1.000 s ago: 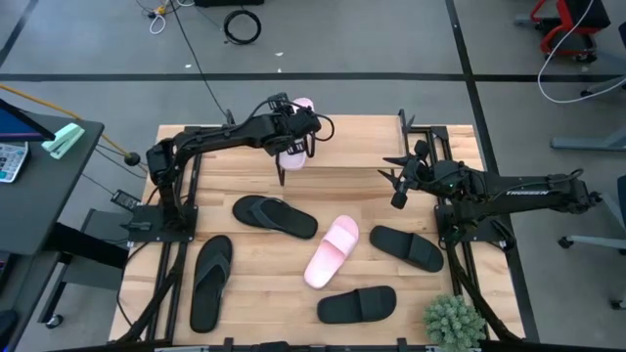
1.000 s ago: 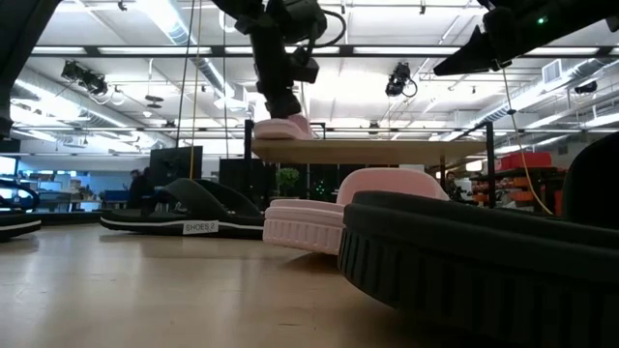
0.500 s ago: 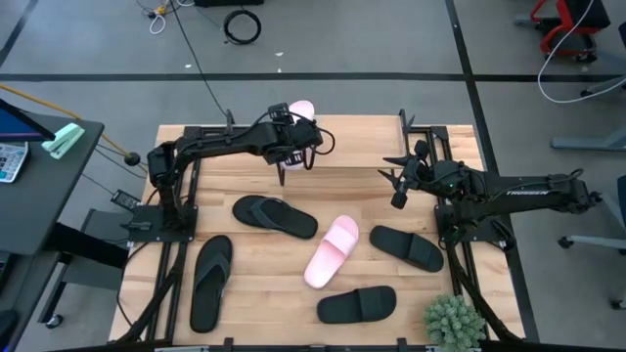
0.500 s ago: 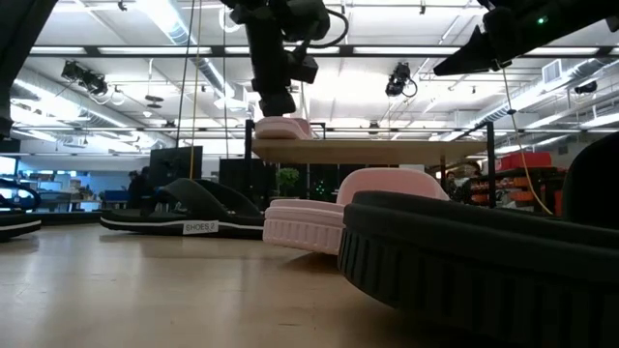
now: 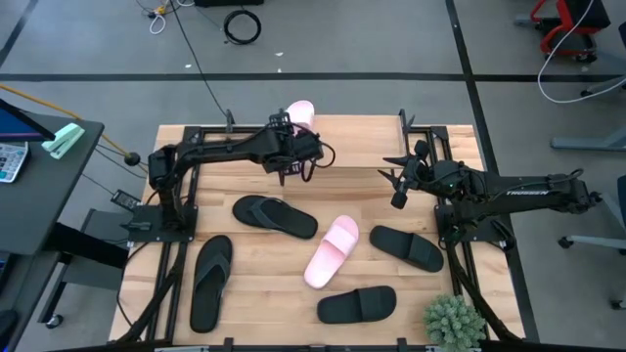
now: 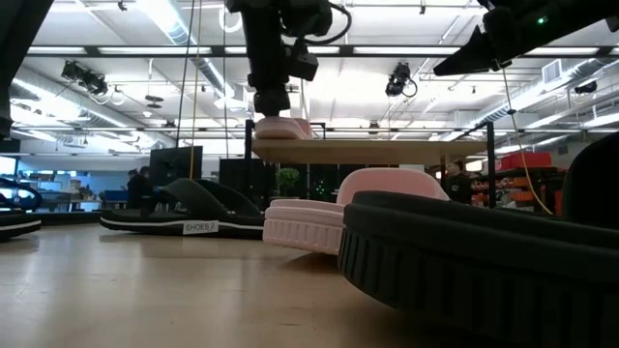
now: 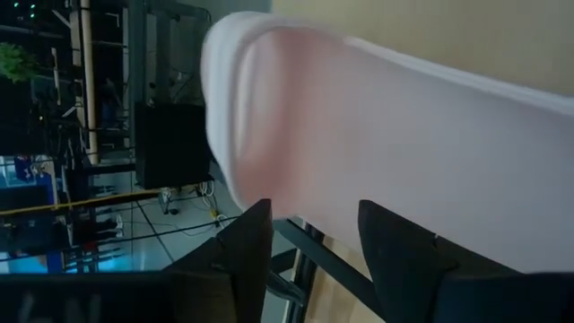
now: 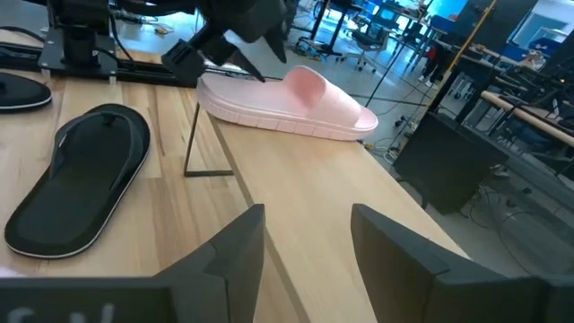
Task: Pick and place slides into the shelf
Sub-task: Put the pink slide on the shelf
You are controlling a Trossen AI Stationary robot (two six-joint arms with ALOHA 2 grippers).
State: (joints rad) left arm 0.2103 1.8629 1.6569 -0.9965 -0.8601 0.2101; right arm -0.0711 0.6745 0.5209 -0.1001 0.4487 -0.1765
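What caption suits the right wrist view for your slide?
Pink slide lying on the shelf, left end effector just behind it, black flip-flop on the table below.

My arms are dark. The slide on the shelf of light wood with a thin black frame is pale pink, as is its mate on the table. The flip-flops are black with a white line round the sole and the wide-strap slides look plain black, though detail is faint.

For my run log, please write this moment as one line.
left pincer: open, beside pink slide on shelf top | right pincer: open, waiting | five shoes on table
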